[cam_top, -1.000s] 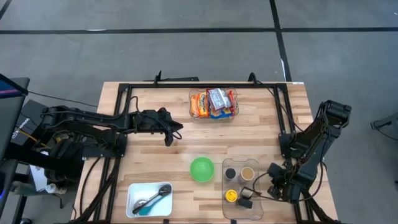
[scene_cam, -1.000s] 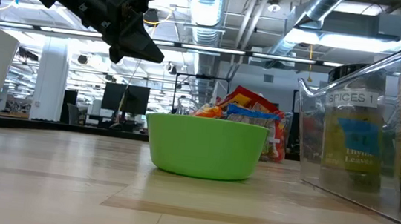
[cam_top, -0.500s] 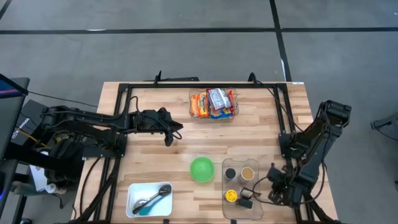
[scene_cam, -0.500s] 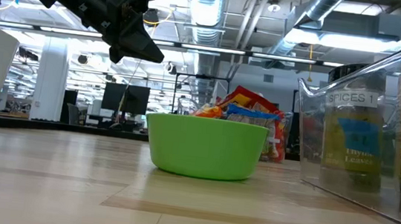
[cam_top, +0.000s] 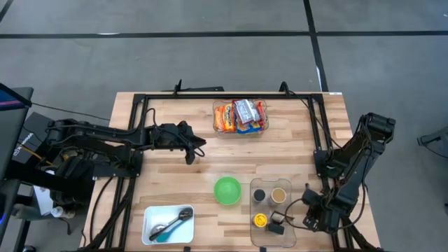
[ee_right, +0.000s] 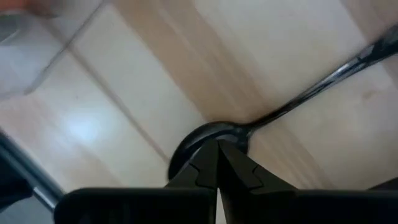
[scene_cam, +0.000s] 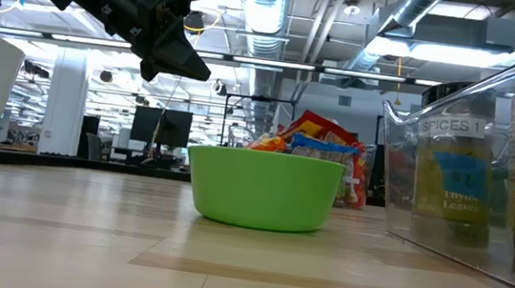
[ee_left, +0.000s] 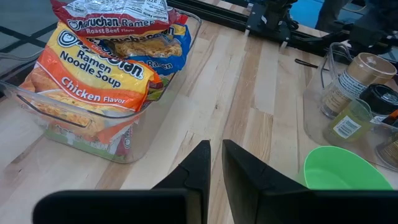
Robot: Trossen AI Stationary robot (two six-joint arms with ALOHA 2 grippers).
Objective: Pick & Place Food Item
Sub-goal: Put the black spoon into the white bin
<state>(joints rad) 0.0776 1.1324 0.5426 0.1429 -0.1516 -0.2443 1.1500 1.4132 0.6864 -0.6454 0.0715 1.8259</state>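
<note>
left gripper (cam_top: 198, 148) sits left of centre in the high view, above the table (cam_top: 175, 182), fingers nearly pressed together with a thin gap, holding nothing. no visible change there across the last second, so the approach to the food looks stalled or not started. the task's thing, the ramen packets (ee_left: 99, 59) (chicken flavor on top of the near side, roast beef behind), sits in the clear bin (cam_top: 240, 117) at upper centre of the high view, right of the left gripper and apart from it. green bowl (cam_top: 227, 190) is lower centre, empty as far as the left wrist view shows, likely the drop target. right arm does shift: right gripper (cam_top: 313, 218) at lower right has tucked slightly lower and further toward the table's right edge beside the spice bin (cam_top: 271, 210). its fingers are closed together, tips just above a black spoon on the wood. judgement: right arm is parking, left does the pick; it needs to open first.
</note>
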